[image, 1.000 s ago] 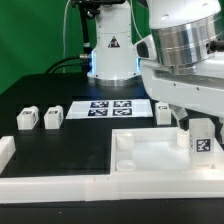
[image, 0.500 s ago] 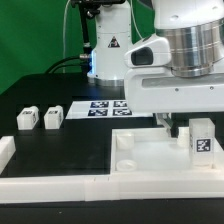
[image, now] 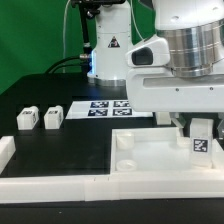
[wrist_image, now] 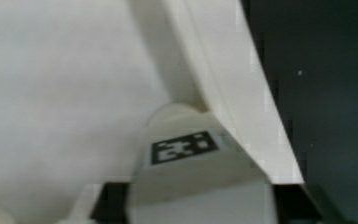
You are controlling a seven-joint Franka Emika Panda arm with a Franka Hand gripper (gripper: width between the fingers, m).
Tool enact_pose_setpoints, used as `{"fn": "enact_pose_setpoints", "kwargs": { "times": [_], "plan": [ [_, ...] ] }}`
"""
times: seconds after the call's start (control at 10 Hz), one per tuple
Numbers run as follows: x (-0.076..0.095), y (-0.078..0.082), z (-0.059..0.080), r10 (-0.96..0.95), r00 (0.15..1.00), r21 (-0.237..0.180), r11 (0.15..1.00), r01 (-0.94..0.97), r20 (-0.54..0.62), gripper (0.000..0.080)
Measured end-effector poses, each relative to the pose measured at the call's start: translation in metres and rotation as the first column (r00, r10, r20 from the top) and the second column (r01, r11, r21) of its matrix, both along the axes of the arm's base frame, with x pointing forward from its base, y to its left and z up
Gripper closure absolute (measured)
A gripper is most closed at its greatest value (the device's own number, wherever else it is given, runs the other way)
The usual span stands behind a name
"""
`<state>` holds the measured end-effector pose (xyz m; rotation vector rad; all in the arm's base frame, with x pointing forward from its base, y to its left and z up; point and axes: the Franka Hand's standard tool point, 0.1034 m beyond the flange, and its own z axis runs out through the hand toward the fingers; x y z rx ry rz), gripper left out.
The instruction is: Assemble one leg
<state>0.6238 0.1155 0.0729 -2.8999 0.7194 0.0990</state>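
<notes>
My gripper [image: 200,134] is shut on a leg [image: 202,138], a small white block with a black-and-white tag facing the camera. It holds the leg upright at the near corner of the large white tray-like piece [image: 150,165], on the exterior view's right. Whether the leg touches the piece I cannot tell. In the wrist view the leg [wrist_image: 190,150] sits between the two dark fingers [wrist_image: 105,203], over the white piece's raised rim [wrist_image: 211,70]. Two more legs [image: 27,119] [image: 52,117] stand on the black table at the exterior view's left.
The marker board [image: 105,107] lies on the table behind the white piece. The robot's base [image: 110,50] stands at the back. A low white edge piece [image: 6,150] runs at the left. A round socket [image: 128,142] shows in the piece's near-middle corner.
The wrist and arm housing shifted towards the exterior view's left over the last second. The held leg stayed at the same corner, moving only slightly.
</notes>
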Motion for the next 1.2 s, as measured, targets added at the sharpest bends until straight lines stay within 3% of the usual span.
{"fn": "enact_pose_setpoints", "kwargs": {
  "times": [0.2, 0.5, 0.8, 0.9, 1.0, 1.2],
  "plan": [
    [-0.0008, -0.0008, -0.0007, -0.165, 0.986, -0.006, 0.986, 0.165, -0.029, 0.0507],
    [0.0027, -0.0028, 0.0002, -0.531, 0.842, -0.006, 0.846, 0.533, -0.098, 0.0507],
    [0.0048, 0.0011, -0.0002, -0.875, 0.445, -0.046, 0.461, 0.886, -0.190, 0.0507],
    [0.0051, 0.0027, -0.0004, -0.911, 0.364, -0.061, 0.381, 0.922, -0.197, 0.0507],
    [0.0051, 0.0027, -0.0004, -0.910, 0.365, -0.060, 0.383, 0.922, -0.197, 0.0507],
    [0.0048, 0.0028, -0.0008, -0.874, 0.448, -0.042, 0.463, 0.885, -0.187, 0.0503]
  ]
}}
